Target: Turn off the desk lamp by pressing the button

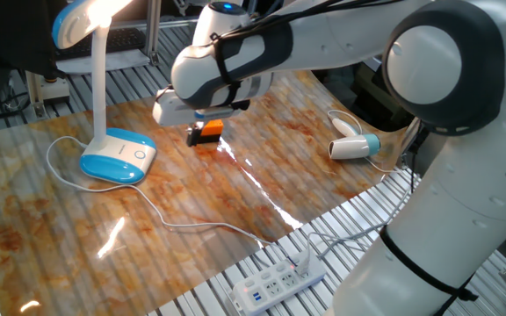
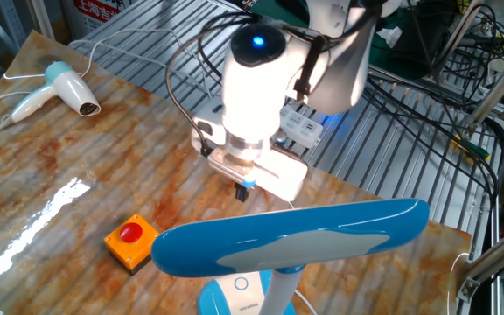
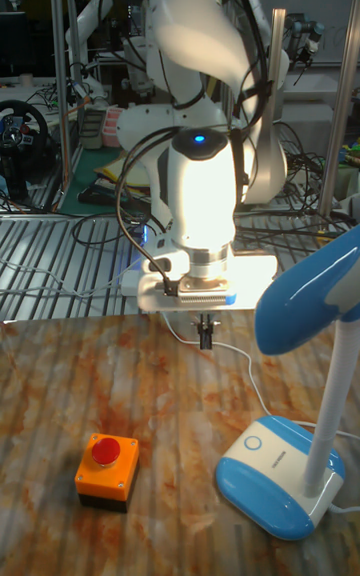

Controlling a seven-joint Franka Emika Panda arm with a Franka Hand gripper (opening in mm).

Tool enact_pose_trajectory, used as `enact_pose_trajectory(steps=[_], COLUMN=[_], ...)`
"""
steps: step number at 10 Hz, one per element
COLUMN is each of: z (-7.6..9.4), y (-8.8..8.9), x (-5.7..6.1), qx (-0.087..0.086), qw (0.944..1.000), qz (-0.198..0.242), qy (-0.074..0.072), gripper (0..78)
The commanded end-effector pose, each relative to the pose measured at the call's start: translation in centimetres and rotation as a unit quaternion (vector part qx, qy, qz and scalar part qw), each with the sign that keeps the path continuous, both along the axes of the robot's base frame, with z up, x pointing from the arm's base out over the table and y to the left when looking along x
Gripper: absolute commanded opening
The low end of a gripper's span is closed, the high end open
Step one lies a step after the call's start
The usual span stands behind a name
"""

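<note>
The desk lamp stands at the table's left, with its oval blue-and-white base under a glowing head. In the tall fixed view the base shows the button as a small faint ring on its white top. That ring also shows on the base in the other fixed view. My gripper hangs above the table, behind the base and apart from it, fingertips shut together on nothing. It hangs just beyond the blue lamp head, pointing down.
A red push-button on an orange box sits right of the lamp base. A white-and-blue hair dryer lies at the far right. The lamp's thin cord runs to a power strip off the front edge.
</note>
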State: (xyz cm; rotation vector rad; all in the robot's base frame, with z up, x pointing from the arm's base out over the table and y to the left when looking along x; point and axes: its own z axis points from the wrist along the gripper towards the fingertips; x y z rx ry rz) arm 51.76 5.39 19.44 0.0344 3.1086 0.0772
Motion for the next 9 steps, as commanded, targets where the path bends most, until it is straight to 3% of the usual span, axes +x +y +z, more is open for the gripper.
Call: enact_pose_trajectory(steps=[1,9], z=[-0.5,-2.0], y=[1.4,2.9], x=[0.9,4.0], qx=[0.001,0.001], qw=[1.0,0.9995], qz=[-0.009,0.002], qy=[0.0,0.031], gripper=[0.0,0.0])
